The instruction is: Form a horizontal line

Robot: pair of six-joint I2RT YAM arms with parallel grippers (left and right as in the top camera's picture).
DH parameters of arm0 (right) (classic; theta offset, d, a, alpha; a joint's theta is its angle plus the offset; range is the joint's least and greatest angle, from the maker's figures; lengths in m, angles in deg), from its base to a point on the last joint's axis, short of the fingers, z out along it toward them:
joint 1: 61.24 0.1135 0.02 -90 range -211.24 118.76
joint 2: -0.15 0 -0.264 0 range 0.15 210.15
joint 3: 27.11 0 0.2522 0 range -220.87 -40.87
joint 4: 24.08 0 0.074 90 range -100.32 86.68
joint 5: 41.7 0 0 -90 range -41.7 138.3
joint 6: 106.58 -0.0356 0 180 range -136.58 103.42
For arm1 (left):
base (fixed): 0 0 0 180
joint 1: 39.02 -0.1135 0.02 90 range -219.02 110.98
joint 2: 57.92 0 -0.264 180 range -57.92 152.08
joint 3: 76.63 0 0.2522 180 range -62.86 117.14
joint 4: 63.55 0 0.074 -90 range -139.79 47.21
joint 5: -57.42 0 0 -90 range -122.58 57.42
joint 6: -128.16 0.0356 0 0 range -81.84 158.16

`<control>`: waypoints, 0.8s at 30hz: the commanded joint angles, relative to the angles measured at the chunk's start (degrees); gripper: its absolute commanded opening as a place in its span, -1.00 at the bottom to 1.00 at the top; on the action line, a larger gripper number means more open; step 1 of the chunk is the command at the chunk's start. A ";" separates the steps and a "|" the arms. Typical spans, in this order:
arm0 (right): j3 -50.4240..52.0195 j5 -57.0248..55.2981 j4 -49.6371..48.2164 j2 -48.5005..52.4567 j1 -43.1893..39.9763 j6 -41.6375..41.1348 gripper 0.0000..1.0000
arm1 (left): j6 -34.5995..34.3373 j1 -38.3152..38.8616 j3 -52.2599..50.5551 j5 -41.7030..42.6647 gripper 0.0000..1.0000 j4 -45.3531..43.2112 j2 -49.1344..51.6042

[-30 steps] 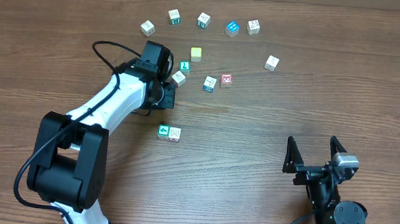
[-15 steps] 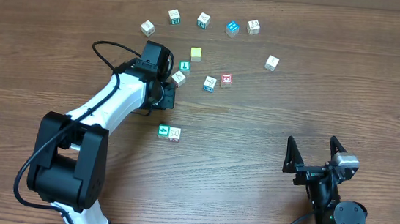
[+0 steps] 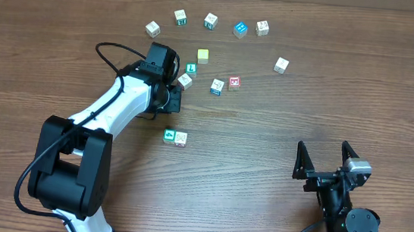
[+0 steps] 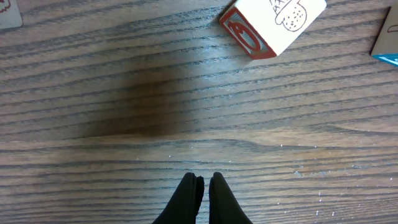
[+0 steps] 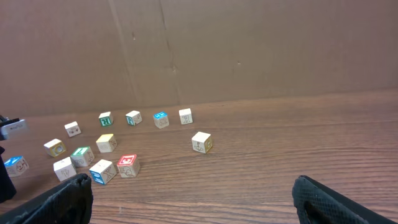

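Table (image 3: 291,109): brown wood grain, filling the view.
Arc of cubes (image 3: 211,20): six small cubes, spaced apart, curving from 11 to 1 o'clock along the far side.
Yellow-green cube (image 3: 203,55): alone, at 6 o'clock of the arc.
Green cube (image 3: 191,69): just beside the yellow-green one, at its 7 o'clock.
White cube (image 3: 185,80): at 6 o'clock of the green cube, right beside the left gripper (image 3: 169,95).
Blue-and-white cube (image 3: 217,86) and red cube (image 3: 234,82): side by side, at 3 o'clock of the white cube.
Teal cube (image 3: 168,136) and pale cube (image 3: 180,138): a touching pair near the table's centre, the pale one at 3 o'clock.
Left arm (image 3: 112,111): white, reaching toward 1 o'clock.
Right gripper (image 3: 328,160): at 5 o'clock, fingers spread, well apart from every cube.
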 commanded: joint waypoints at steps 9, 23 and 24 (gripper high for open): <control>0.55 -0.07 -0.33 -0.57 0.33 0.46 1.00 | -0.20 0.11 0.50 -0.39 -0.92 -0.90 1.27; 0.55 -0.07 -0.33 -0.57 0.33 0.46 1.00 | -0.20 0.13 0.48 -0.33 -0.91 -0.15 1.27; 0.55 -0.07 -0.33 -0.57 0.33 0.46 1.00 | -0.20 0.13 0.44 -0.33 -0.92 0.02 1.27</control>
